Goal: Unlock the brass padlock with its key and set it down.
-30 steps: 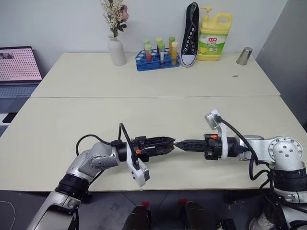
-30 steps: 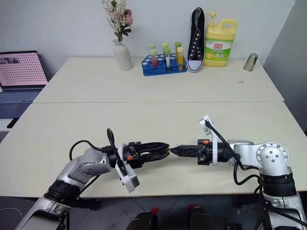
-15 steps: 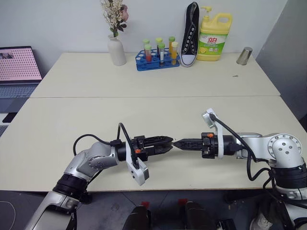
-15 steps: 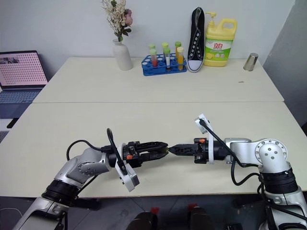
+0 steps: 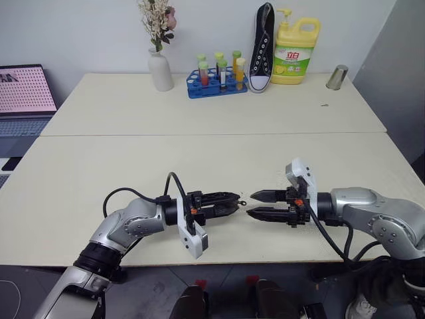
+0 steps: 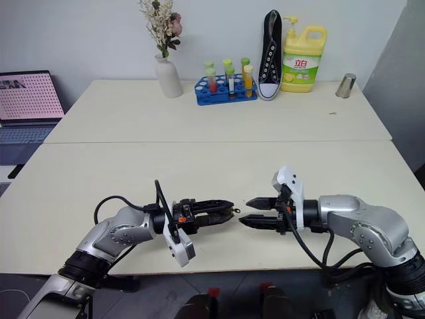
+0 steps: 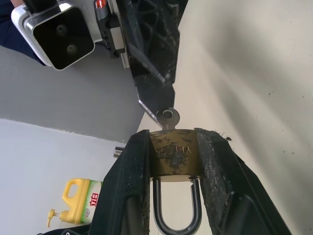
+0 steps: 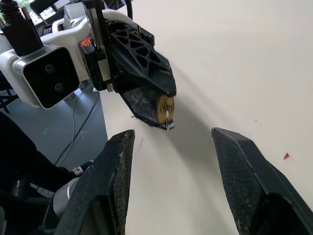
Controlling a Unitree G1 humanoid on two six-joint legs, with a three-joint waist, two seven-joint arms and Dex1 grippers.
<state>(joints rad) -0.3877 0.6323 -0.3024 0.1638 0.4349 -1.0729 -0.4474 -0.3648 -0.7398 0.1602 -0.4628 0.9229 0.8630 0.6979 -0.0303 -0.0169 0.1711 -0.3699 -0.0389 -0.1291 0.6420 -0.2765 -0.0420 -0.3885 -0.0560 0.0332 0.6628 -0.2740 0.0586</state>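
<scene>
Currently the brass padlock (image 7: pixel 173 157) sits clamped between the left gripper's (image 5: pixel 232 203) fingers (image 7: pixel 132 196), which press on its two narrow sides, held in the air above the near edge of the desk (image 5: pixel 199 113). In the left wrist view its shackle (image 7: pixel 176 215) points back toward the wrist, while the key (image 7: pixel 168 117) stands out of the far end of the body, its round bow facing away from the hand.

The right gripper (image 5: pixel 255 204) faces it tip to tip, its fingers (image 8: pixel 117 166) spread well apart with nothing between them, so the key is free of them. In the head views a small gap separates the two sets of fingertips.

What the coming move turns on is that shared line: the padlock's long axis, from shackle through body to key, runs along the left fingers and points straight at the right gripper. The key bow lies just ahead of the open right fingers, between the two hands and nearer the left. Whether the shackle has sprung loose cannot be told; it looks seated in the body.
</scene>
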